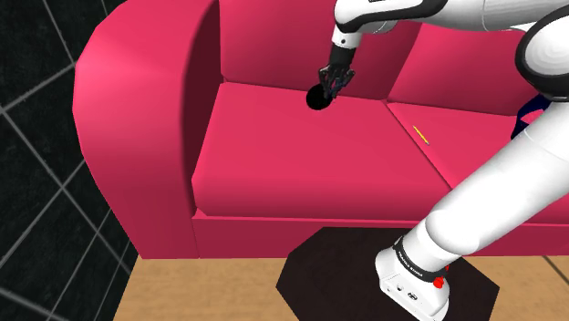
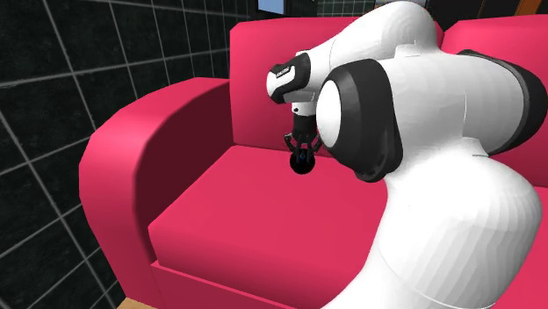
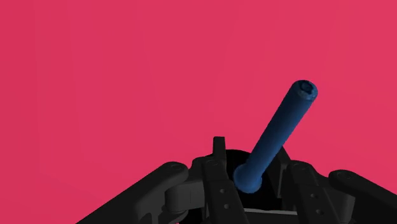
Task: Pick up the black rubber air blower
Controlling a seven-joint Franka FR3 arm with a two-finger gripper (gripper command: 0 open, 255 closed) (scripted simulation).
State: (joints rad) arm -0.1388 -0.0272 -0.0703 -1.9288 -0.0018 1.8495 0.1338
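The air blower (image 1: 318,98) is a round black bulb with a blue nozzle (image 3: 280,130). It hangs near the back of the pink sofa's left seat cushion (image 1: 292,155). My black gripper (image 1: 330,84) comes down from above and is shut on the bulb (image 2: 303,163). In the wrist view the fingers (image 3: 219,172) clasp the bulb from both sides, and the nozzle sticks up from between them toward the camera. I cannot tell whether the bulb touches the seat.
A thin yellow stick (image 1: 420,134) lies on the right cushion. The sofa's tall armrest (image 1: 137,109) rises on the shoulder view's left, the backrest (image 2: 263,79) just behind the gripper. The black stand (image 1: 337,269) sits on the wooden floor in front.
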